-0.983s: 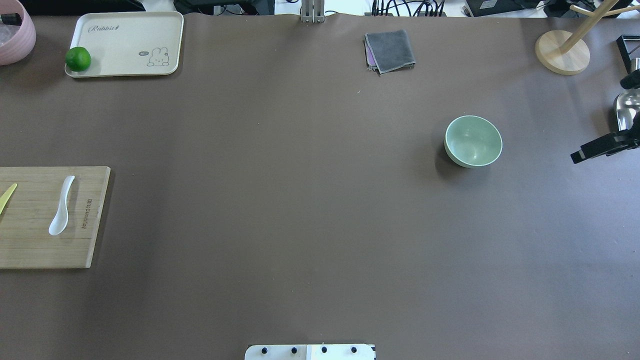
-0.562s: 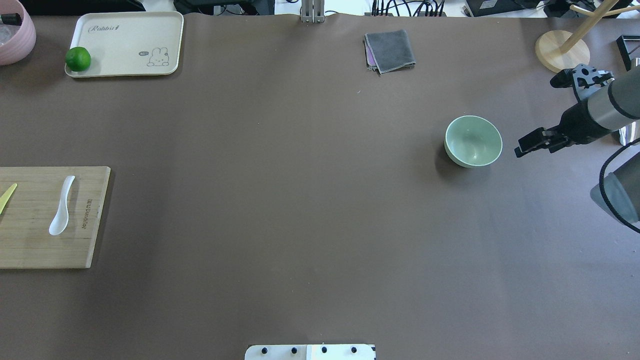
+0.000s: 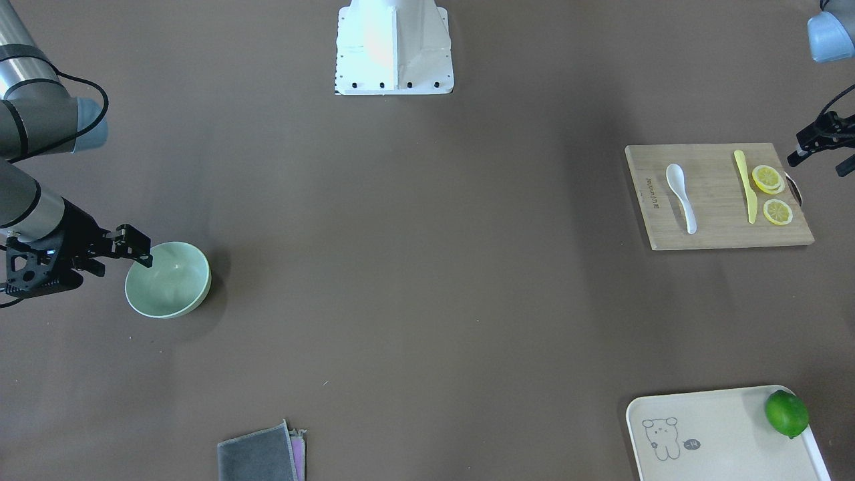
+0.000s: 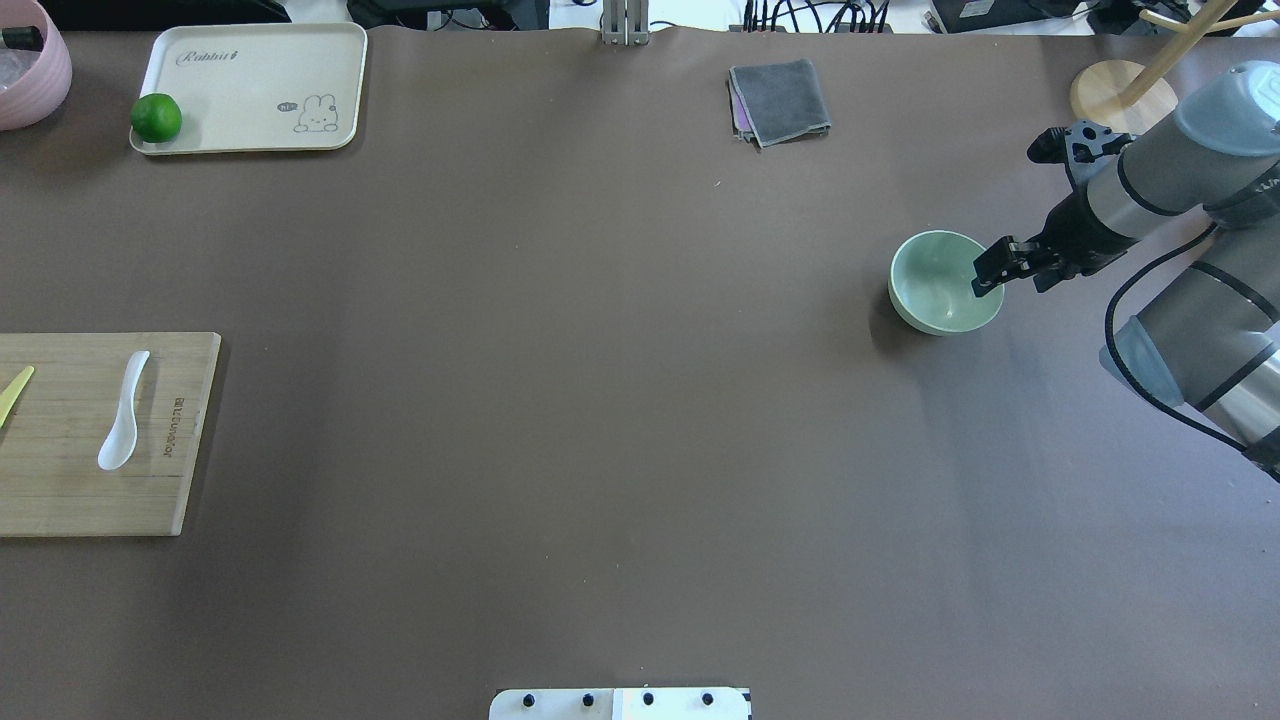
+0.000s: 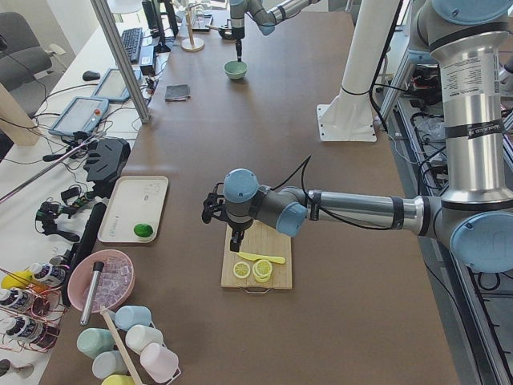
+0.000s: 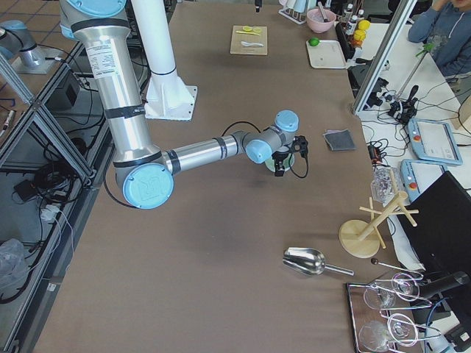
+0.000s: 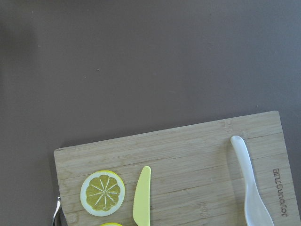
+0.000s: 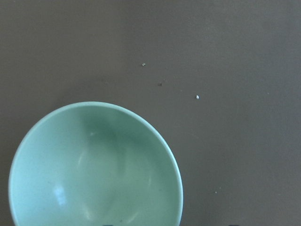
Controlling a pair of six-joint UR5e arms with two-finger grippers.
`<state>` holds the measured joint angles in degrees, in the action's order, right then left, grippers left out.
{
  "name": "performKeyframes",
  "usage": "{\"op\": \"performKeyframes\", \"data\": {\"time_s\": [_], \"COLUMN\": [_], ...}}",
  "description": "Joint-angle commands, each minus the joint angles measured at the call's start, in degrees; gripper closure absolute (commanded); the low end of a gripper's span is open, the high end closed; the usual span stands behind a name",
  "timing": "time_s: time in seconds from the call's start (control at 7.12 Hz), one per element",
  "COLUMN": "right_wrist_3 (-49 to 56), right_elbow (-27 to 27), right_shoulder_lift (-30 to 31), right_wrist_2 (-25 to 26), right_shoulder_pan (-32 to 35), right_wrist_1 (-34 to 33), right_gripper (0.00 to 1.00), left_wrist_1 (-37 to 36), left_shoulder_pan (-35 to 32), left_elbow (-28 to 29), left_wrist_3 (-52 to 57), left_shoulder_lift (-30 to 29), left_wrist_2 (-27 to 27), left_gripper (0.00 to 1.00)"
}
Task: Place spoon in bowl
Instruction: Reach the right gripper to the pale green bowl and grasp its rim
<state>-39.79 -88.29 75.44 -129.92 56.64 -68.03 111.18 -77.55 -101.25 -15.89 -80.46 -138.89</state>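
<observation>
Early going, apparently: approach only, nothing gripped. On a pale bamboo cutting board [image 4: 60, 480] at the left end of the matte brown tabletop [image 4: 560, 400], a small glossy white soup spoon [image 4: 122, 412], flat, scoop toward the robot, beside a slim yellow plastic knife [image 3: 745, 187] and cut lemon slices [image 3: 767, 178]. Well apart, at the right end, a round pale mint-green bowl [image 4: 935, 290], smooth, deep-sided, empty.

Left hand [image 3: 816, 164] raised near the board's lemon end, clear of the spoon, fingers seemingly parted, holding nothing. Right hand [image 4: 1008, 283] at the bowl's rim on the arm's side, fingers apparently spread too; contact with the rim impossible to judge. Possibly about to pinch that rim and bring the bowl nearer the middle, though only a guess.

Next for the left: shift across to the spoon, line up across the short curved handle, drop low, close gently. Slick gloss and a low rounded profile on hard wood, so likely to skid or tip unless pinched squarely at the handle's narrow part. After that, a long carry toward the bowl.
</observation>
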Motion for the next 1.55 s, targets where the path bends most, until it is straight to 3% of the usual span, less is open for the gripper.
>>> {"op": "performKeyframes", "data": {"time_s": [0.0,0.28,0.42,0.7,0.84,1.12,1.4], "right_wrist_3": [-0.1,-0.4,-0.4,-0.4,-0.4,-0.6,-9.2], "right_elbow": [2.1,5.0,5.6,5.5,5.2,5.0,2.1], "right_shoulder_lift": [-1.0,-2.9,-2.9,-2.9,-3.0,-4.8,-6.7], "right_wrist_2": [0.0,0.0,0.0,-0.1,-0.1,-0.7,-2.3], "right_shoulder_pan": [-0.1,-0.5,-0.7,-0.8,-0.9,-0.8,-2.0], "right_wrist_1": [0.0,0.0,0.0,0.1,0.1,-0.1,-0.2], "right_gripper": [0.26,0.27,0.37,0.88,1.0,1.0,1.0], "left_wrist_1": [1.0,2.4,2.4,2.2,2.3,4.4,5.4], "left_shoulder_pan": [0.0,0.1,0.1,1.2,2.9,6.7,10.1], "left_elbow": [0.0,0.0,0.2,0.3,0.1,-0.2,-0.4], "left_wrist_3": [0.0,-0.1,-1.3,-7.0,-12.2,-18.8,-24.1], "left_shoulder_lift": [0.3,1.4,1.4,0.8,0.4,-0.5,-0.6], "left_wrist_2": [0.1,0.1,0.3,0.5,0.2,0.5,1.4], "left_gripper": [0.02,0.02,0.02,0.02,0.03,0.03,0.08]}}
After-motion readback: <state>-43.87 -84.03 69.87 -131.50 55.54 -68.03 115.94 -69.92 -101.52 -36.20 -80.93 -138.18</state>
